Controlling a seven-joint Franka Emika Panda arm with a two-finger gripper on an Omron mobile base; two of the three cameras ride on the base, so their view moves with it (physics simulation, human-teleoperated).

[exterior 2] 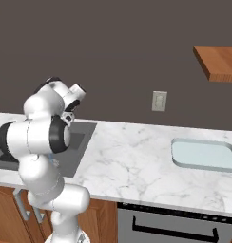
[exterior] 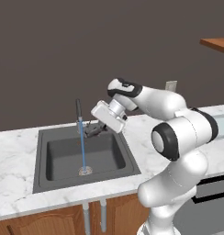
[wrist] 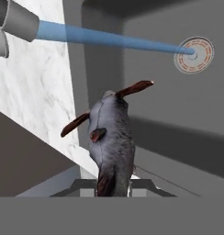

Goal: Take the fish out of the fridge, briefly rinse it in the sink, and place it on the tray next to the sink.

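Note:
My gripper (exterior: 98, 129) is shut on the tail end of a dark grey fish (exterior: 92, 131) with reddish-brown fins and holds it over the back of the dark grey sink (exterior: 39, 184), just right of the faucet (exterior: 79, 113). In the hand view the fish (wrist: 112, 137) points away from the gripper (wrist: 113, 189) into the basin. A blue stream of water (wrist: 109, 40) runs from the spout past the fish's head to the round drain (wrist: 194, 55). The pale blue-grey tray (exterior 2: 203, 154) lies on the counter far right of the sink (exterior 2: 87, 129). The fridge is out of view.
A white marble counter (exterior 2: 132, 156) stretches between sink and tray. On the dark wall behind it is an outlet plate (exterior 2: 159, 101). A wooden shelf (exterior 2: 217, 61) juts out at the upper right. Below the counter are wooden cabinets (exterior: 45, 225) and an oven front (exterior 2: 170, 225).

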